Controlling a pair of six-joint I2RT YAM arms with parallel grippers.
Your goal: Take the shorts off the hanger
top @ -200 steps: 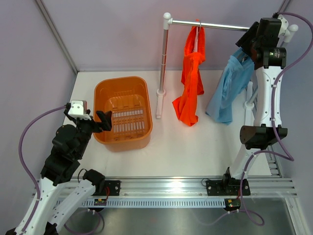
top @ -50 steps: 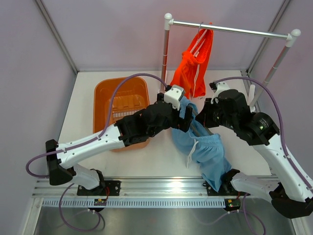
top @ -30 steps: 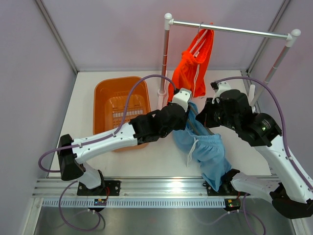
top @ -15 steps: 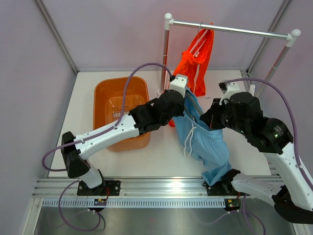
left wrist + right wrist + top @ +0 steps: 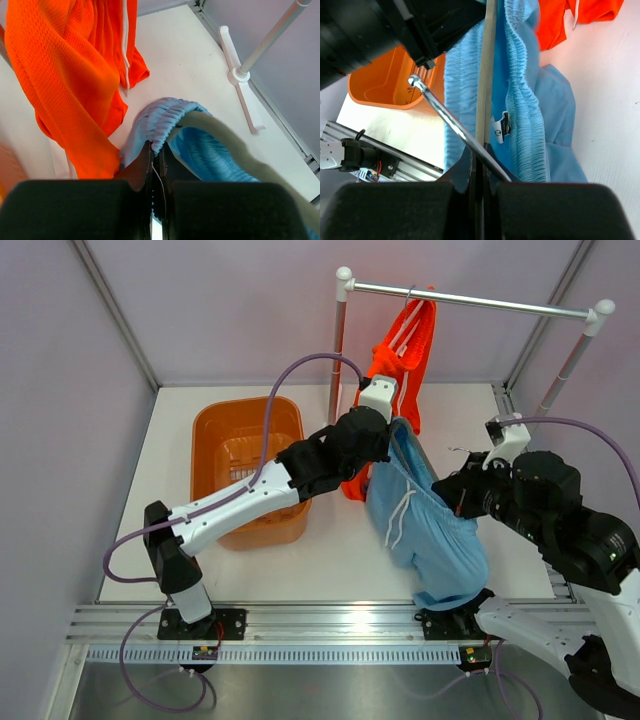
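Left fingers (image 5: 149,161) are pinched shut on the gathered waistband of the blue shorts (image 5: 428,535), with only cloth showing between them. Right fingers (image 5: 470,162) are likewise closed, on the hanger (image 5: 484,75): its pale bar runs straight up from between them, and its metal hook (image 5: 442,112) slants off to the left in my right wrist view.

From above I read the blue shorts as held up between the two arms, over the bench (image 5: 330,550). The waistband is stretched from one grip to the other and the legs hang down toward the right arm's base. Their white drawstring (image 5: 400,515) dangles on the front. In the left wrist view a pale arm of the hanger lies inside the open waistband.

Orange shorts (image 5: 398,360) hang from the rail (image 5: 480,302) at the back, just beside the left wrist and the blue waistband; I cannot tell whether the two fabrics touch.

An orange basket (image 5: 212,430) stands on the bench to the left, beneath the left forearm.
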